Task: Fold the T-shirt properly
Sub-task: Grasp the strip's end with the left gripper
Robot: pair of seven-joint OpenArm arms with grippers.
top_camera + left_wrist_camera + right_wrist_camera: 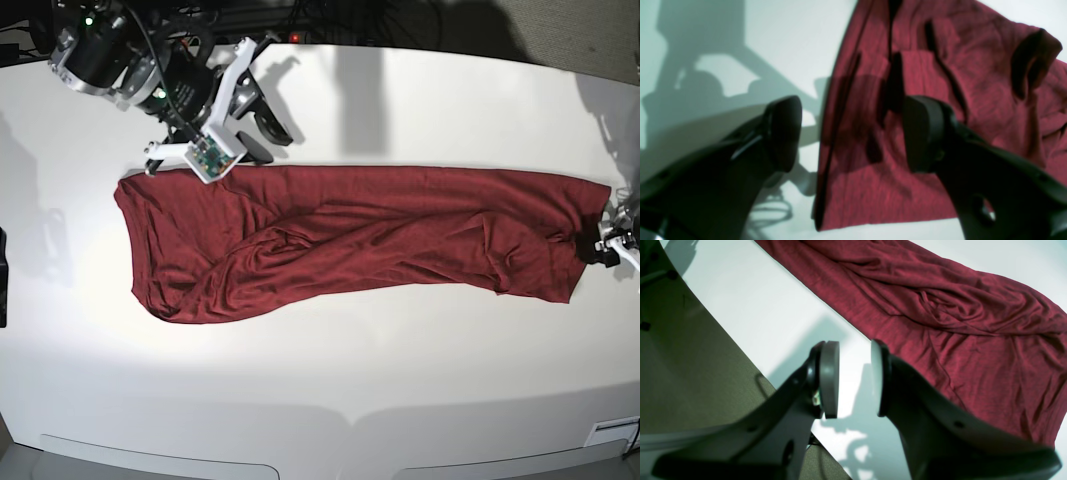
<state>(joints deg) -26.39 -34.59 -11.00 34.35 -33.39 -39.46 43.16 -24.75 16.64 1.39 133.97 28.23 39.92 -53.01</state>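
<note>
The dark red T-shirt (380,240) lies across the white table (320,390) as a long, wrinkled band running left to right. My left gripper (855,133) stands part open over the shirt's end at the right edge of the base view (603,250), one finger (927,133) above cloth, the other finger (783,133) above bare table. The shirt (940,66) shows folds and a raised loop there. My right gripper (853,380) hangs behind the shirt's far left corner (262,125), its pads apart with only table between them. The shirt (957,323) lies beside it, untouched.
The table's curved edge (740,353) runs close to the right gripper, with olive floor (690,373) beyond it. Dark cables and equipment (330,15) sit past the table's back edge. A black object (3,275) shows at the far left edge.
</note>
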